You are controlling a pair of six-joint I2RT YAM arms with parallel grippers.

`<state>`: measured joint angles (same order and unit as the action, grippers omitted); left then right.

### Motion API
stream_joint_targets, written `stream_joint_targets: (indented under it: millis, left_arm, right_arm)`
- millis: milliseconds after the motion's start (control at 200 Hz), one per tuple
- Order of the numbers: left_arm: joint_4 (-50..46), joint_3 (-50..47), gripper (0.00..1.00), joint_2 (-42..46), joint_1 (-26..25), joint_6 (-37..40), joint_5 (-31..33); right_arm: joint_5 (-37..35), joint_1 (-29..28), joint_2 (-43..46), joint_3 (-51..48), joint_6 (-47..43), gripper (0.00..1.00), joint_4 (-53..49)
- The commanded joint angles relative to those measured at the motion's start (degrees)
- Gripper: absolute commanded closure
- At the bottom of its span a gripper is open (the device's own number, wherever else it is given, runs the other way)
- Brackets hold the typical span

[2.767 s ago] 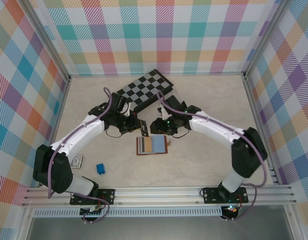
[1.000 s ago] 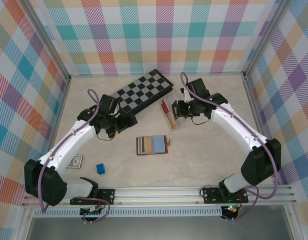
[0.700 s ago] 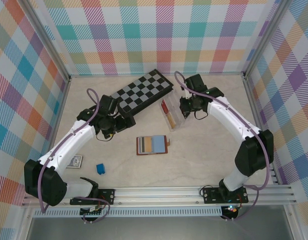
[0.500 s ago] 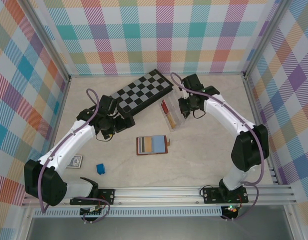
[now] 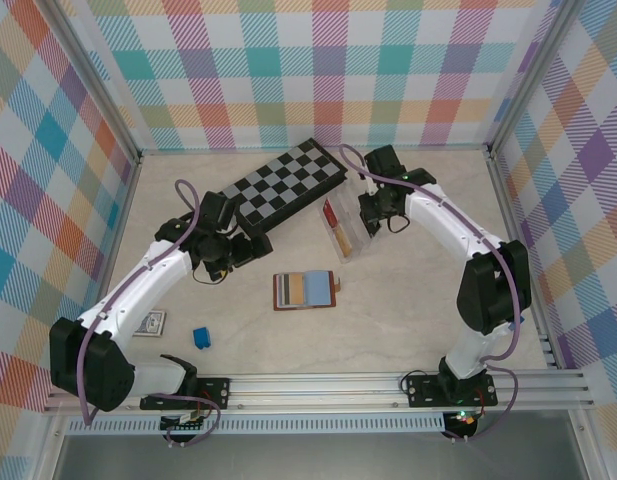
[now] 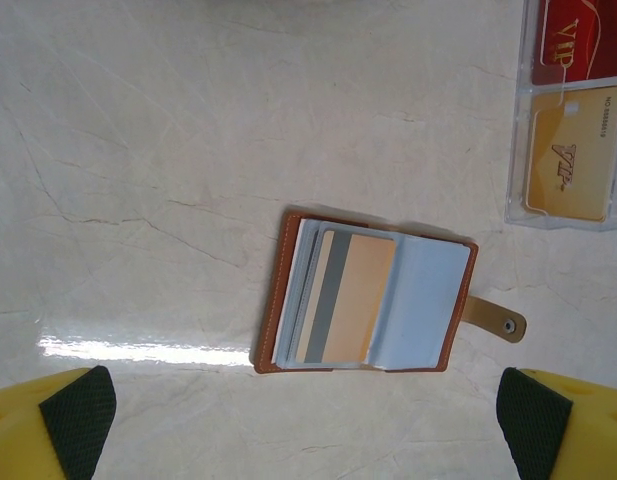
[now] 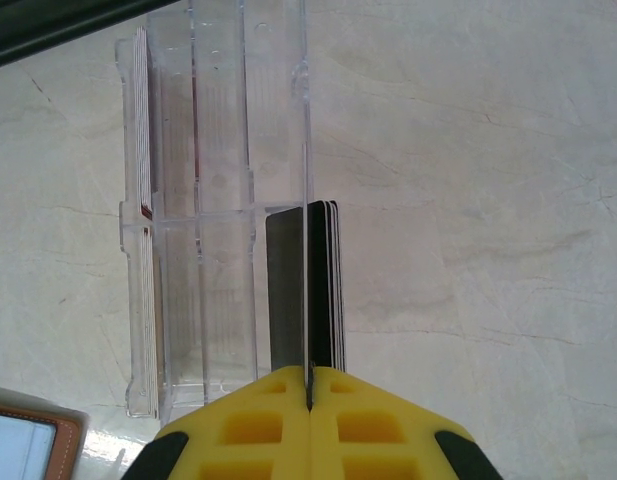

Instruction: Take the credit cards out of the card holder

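Black card (image 7: 323,285) pinched edgewise in right end effector (image 7: 310,385), wrist view.

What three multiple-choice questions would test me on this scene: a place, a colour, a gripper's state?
1. Where is the card holder? A held in mid-air; B on the table, nearer the arm bases than the clear plastic box; C inside that box.
2. Which cards lie in the box? A blue and green; B a red card and a gold card; C black and white.
3. How is the right gripper? A shut on a single card; B wide open; C shut on nothing.
B, it lies open on bare tabletop; B, both show through the clear plastic; A, its yellow fingers meet on one thin card.
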<state>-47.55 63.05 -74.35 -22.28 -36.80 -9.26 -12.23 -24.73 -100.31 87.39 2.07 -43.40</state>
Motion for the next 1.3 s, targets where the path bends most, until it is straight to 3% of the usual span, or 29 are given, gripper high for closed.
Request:
stream_joint_targets:
  millis: [0, 740, 1015, 1160, 1300]
  left_arm:
    - [1.32, -0.56, 0.00, -0.61, 0.49, -0.46, -1.53]
    - [2.02, -0.38, 0.00, -1.11, 0.53, -0.11, -2.92]
    - [1.76, -0.48, 0.00, -0.80, 0.50, -0.06, -2.78]
    - [2.12, -0.59, 0.00, -0.99, 0.49, 0.05, -3.48]
    - [4.30, -1.73, 0.01, -1.06, 0.34, 0.57, -6.43]
  right_arm:
    - [0.22, 0.38, -0.56, -0.38, -1.36, 1.00, -0.29]
    - [0.20, 0.34, 1.03, -2.10, -2.07, 0.97, -2.58]
    - [-0.26, 0.37, 0.00, -0.73, -0.43, 0.77, -2.91]
    - [1.50, 0.40, 3.47, -0.91, 1.63, 0.70, -3.33]
    - [6.31, 0.39, 8.75, -2.48, 6.70, 0.57, -4.06]
